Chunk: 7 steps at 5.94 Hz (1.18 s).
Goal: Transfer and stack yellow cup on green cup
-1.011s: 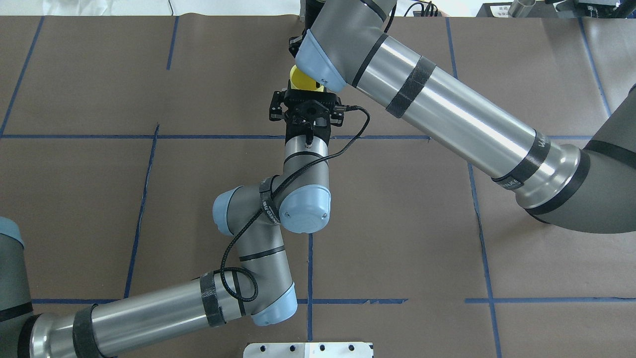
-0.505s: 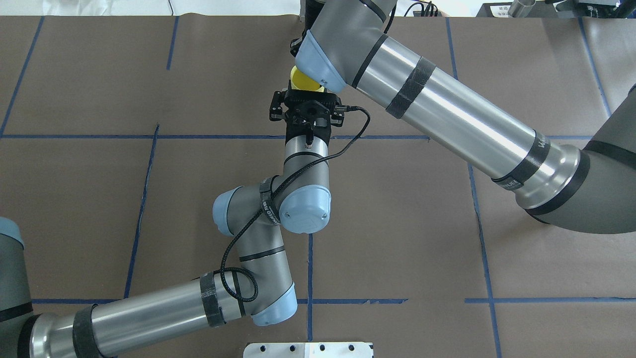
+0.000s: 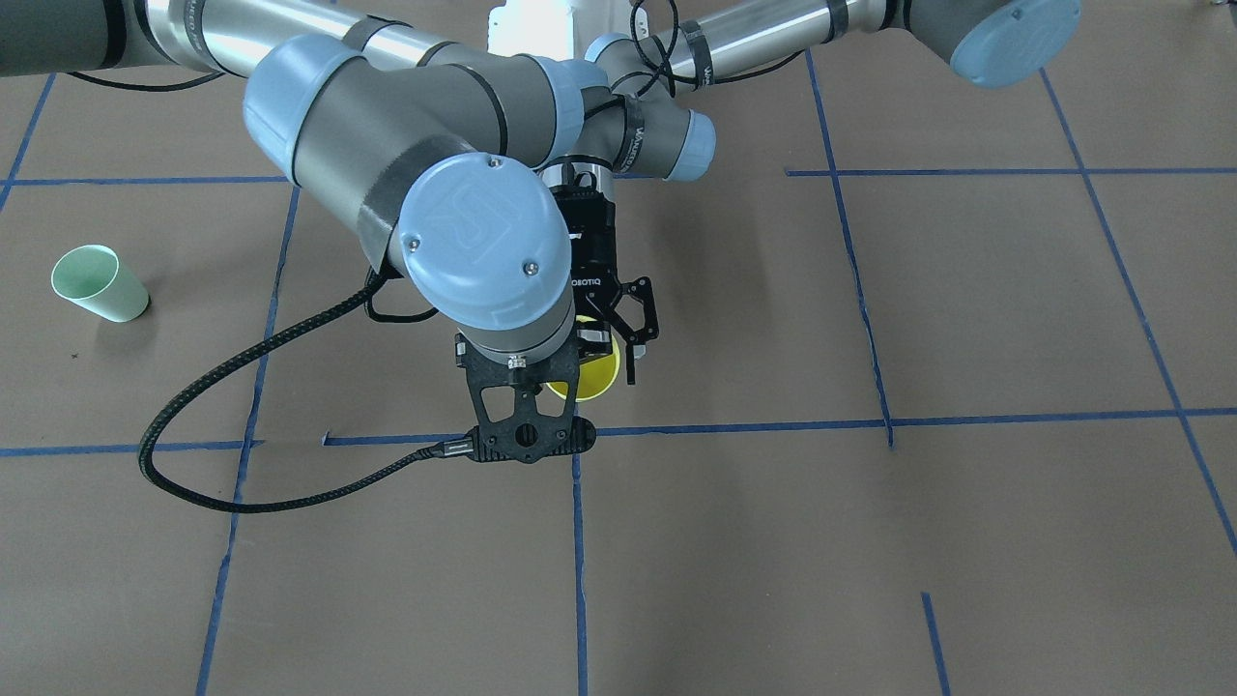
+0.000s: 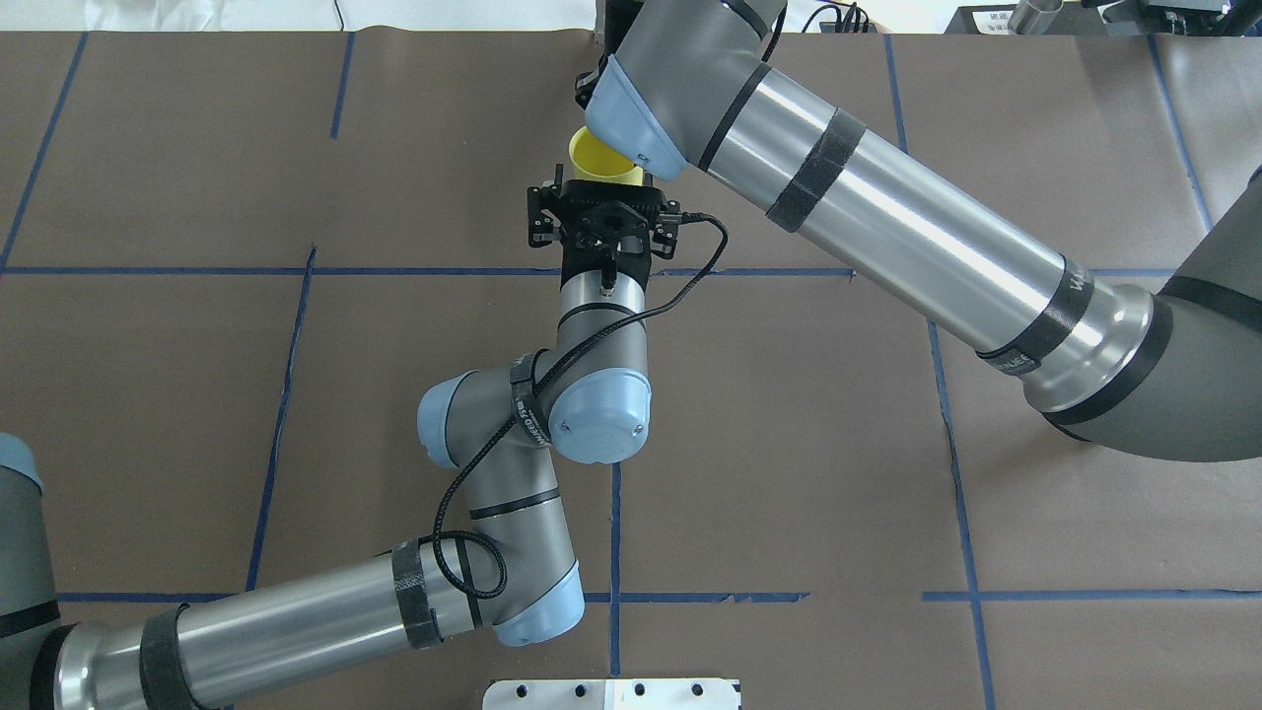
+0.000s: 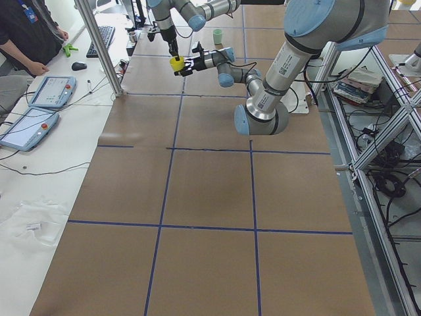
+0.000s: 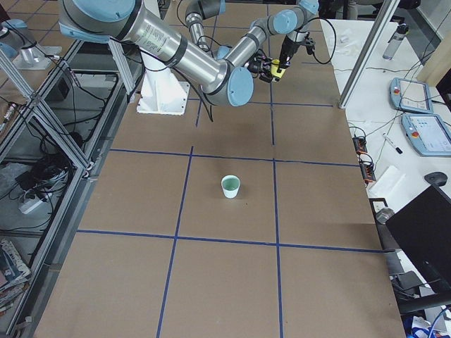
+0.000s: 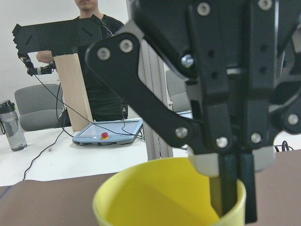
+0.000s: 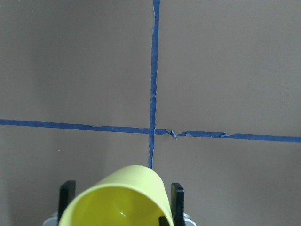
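The yellow cup (image 4: 601, 158) hangs above the far middle of the table, where both arms meet. My right gripper (image 7: 237, 188) comes down from above and is shut on its rim, one finger inside and one outside. My left gripper (image 4: 603, 189) reaches in level from the near side. Its fingers (image 8: 177, 190) stand on either side of the cup's body (image 8: 120, 197), spread, and I see no squeeze. The green cup (image 3: 97, 283) stands upright and alone on the robot's right half of the table; it also shows in the exterior right view (image 6: 230, 186).
Blue tape lines (image 4: 615, 532) divide the brown table cover into squares. A white metal plate (image 4: 611, 693) sits at the near edge. An upright post (image 5: 99, 46), tablets (image 5: 49, 92) and an operator are along the far side.
The cup has hardly moved. My left gripper's fingers look a bit wider, and the left arm has shifted slightly left.
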Tool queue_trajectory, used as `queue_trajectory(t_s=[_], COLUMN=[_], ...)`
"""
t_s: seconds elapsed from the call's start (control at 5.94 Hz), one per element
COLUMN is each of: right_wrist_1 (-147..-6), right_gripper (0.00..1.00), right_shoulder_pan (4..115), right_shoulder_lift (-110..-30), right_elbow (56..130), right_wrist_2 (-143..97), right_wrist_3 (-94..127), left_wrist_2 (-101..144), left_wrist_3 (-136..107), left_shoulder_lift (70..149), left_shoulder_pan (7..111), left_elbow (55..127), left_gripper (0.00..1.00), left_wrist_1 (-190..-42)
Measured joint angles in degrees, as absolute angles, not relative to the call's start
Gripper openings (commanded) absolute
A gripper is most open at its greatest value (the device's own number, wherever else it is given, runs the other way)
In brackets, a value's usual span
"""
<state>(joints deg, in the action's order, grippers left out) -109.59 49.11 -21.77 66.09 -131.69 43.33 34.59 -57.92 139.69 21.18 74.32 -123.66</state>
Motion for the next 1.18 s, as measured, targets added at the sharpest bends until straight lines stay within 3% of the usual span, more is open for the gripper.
queue_trajectory(t_s=[1.18], right_wrist_1=[-109.27], right_gripper=[0.0], right_shoulder_pan=[58.72], right_shoulder_lift=[-17.85], right_elbow=[66.34], right_wrist_2=[-137.62], right_wrist_3=[43.9], left_wrist_2=[34.57], left_wrist_3=[-57.94], left_shoulder_lift=[139.39], left_shoulder_pan=[21.1], left_elbow=[73.84], left_gripper=[1.0], left_wrist_1=[-123.8])
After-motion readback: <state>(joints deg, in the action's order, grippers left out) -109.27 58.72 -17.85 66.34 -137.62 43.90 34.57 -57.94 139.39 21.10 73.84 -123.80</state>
